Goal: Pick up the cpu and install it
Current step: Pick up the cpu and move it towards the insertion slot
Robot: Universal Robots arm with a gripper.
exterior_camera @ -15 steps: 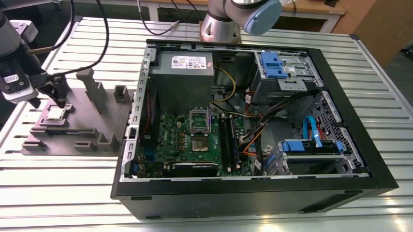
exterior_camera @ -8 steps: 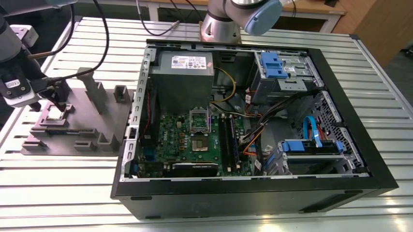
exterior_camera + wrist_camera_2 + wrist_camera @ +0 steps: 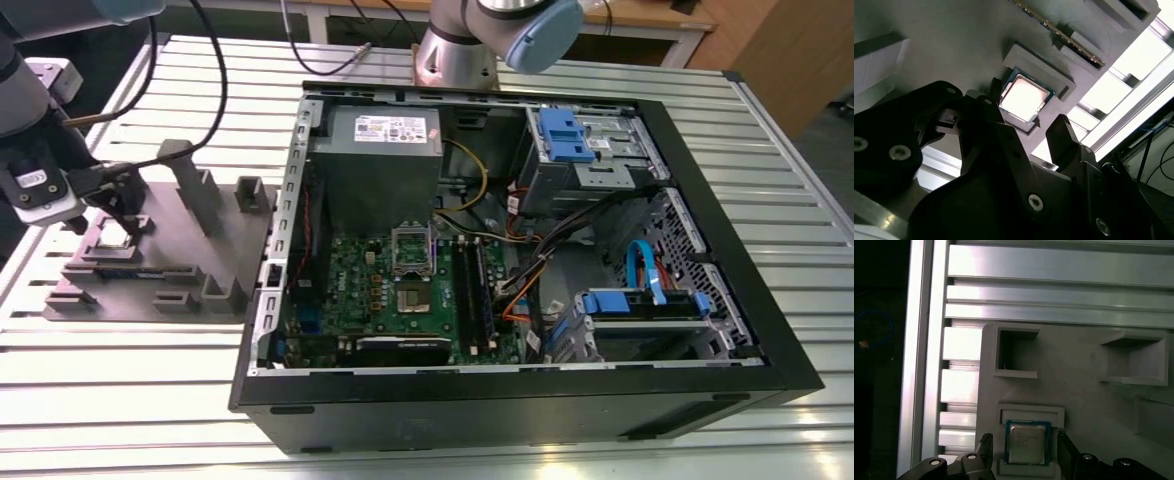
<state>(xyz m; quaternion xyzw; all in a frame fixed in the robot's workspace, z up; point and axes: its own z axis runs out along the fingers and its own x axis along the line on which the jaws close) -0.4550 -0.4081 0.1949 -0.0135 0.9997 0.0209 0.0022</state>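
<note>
Exterior view: gripper [image 3: 104,212] hangs over the grey fixture block [image 3: 174,262] at the exterior view's left, well apart from the open pc case [image 3: 694,330] and its green board [image 3: 350,262]. The cpu [image 3: 115,236] lies in the block directly below the gripper, so approach axis = straight down. It is not in the case.

Second wrist view: cpu [image 3: 1024,98] lies flat, metal top up, in a shallow square pocket [image 3: 1066,82] of the block. Black fingers [image 3: 1063,131] are spread, one on either side of the chip. No contact seen.

First wrist view: cpu [image 3: 1026,442] sits centred betw. the two fingers [image 3: 1064,452] w/ a gap on each side. Jaws are wide apart and hold nothing. The chip is square, so no long axis. Its edges run parallel w/ the pocket walls and w/ the finger faces. Can't tell whether the tips are at chip height or above it.
</note>
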